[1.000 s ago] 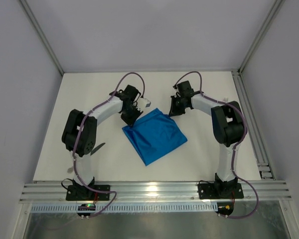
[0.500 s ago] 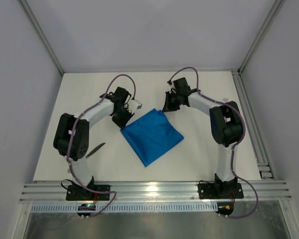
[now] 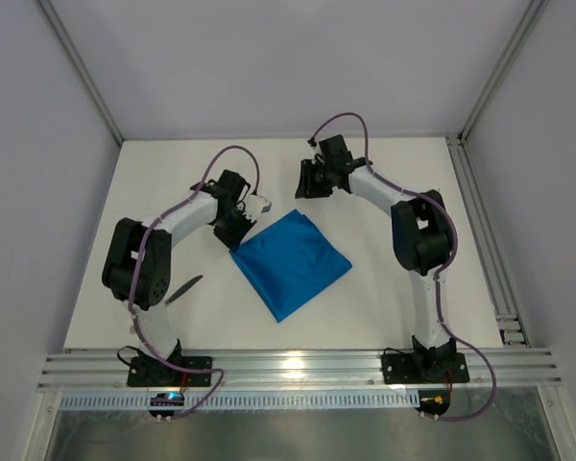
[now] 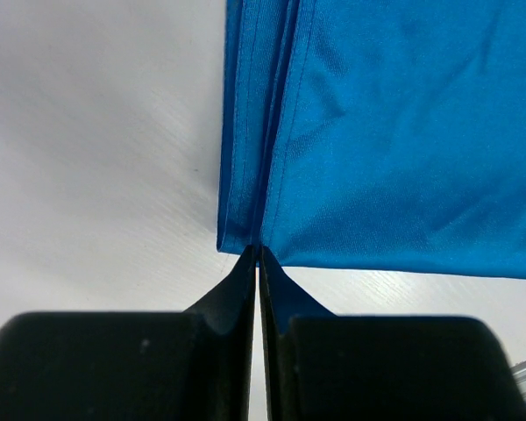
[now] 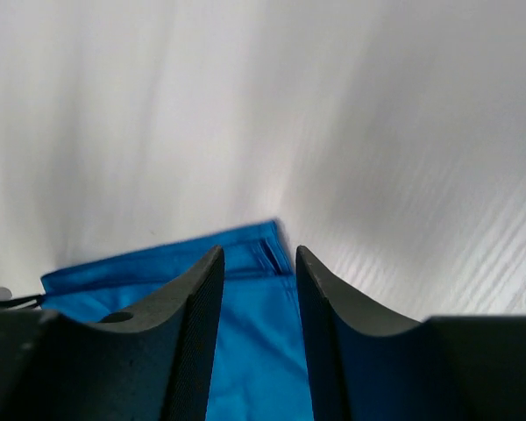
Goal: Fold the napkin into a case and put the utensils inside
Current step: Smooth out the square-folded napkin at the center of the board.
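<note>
1. Pressed together, my left fingers [image 4: 232, 294] touch the left corner of the napkin [image 3: 293, 261]; whether they pinch cloth I cannot tell.
2. My right fingers [image 5: 188, 303] stand partly apart, empty, near its far corner.
3. It lies folded mid-worktop [image 3: 384, 298].

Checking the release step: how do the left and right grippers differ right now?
The left gripper is shut, its tips at the left corner of the napkin; the right gripper is open. The left one meets the cloth; the right one hangs clear of it, farther back. Both point toward the napkin.
</note>
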Robot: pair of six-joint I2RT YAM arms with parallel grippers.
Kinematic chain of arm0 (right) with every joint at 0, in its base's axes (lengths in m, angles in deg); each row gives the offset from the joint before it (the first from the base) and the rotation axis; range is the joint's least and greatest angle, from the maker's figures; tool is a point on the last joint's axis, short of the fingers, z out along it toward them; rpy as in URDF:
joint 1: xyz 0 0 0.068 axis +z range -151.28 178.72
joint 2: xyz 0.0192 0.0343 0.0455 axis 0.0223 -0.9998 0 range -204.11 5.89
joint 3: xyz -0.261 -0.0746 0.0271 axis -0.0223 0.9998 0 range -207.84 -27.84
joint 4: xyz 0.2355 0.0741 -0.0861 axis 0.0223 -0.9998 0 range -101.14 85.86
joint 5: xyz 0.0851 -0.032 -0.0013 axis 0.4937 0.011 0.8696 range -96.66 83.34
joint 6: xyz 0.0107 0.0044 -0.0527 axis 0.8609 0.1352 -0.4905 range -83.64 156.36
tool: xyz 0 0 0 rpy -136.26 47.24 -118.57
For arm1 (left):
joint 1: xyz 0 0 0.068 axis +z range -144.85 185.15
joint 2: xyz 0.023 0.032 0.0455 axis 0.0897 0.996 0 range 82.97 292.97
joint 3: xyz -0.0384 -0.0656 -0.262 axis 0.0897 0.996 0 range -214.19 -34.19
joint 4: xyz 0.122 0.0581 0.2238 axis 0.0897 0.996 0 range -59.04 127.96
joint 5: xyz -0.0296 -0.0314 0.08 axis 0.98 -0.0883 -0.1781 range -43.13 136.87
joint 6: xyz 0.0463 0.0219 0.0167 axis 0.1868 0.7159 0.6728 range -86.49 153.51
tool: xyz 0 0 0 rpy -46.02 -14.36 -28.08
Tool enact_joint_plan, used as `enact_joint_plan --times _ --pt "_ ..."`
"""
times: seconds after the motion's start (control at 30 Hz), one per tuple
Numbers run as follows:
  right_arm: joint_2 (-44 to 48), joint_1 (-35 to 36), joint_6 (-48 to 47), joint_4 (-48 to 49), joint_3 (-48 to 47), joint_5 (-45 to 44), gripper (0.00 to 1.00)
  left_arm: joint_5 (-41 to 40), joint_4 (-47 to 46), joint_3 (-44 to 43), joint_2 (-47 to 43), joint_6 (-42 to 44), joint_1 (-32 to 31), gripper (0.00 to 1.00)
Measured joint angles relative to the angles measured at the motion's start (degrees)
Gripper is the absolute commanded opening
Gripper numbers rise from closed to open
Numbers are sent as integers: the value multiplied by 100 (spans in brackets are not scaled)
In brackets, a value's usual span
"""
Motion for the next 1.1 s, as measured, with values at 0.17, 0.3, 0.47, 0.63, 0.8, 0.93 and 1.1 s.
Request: enact_joint_plan --times 0.17,0.3,0.47,0.63,0.8,0.93,1.1 --pt "-562 238 -11 9 -581 -162 43 0 -59 46 0 0 2 4" --pt "-833 422 -15 -55 -614 -323 43 0 -68 83 0 0 20 4" --pt "-828 503 -74 -105 -623 -540 41 4 -74 87 0 2 44 4" --pt "-756 505 -74 -66 -503 -608 40 7 -74 87 0 0 92 4" --pt "-632 505 -101 -96 -337 -758 39 7 -52 87 -17 4 122 4" --pt "-627 516 -164 -103 -328 -848 30 7 -42 125 -151 20 170 2" --pt "-625 511 -190 -101 -306 -879 22 120 -50 177 -225 7 216 13"
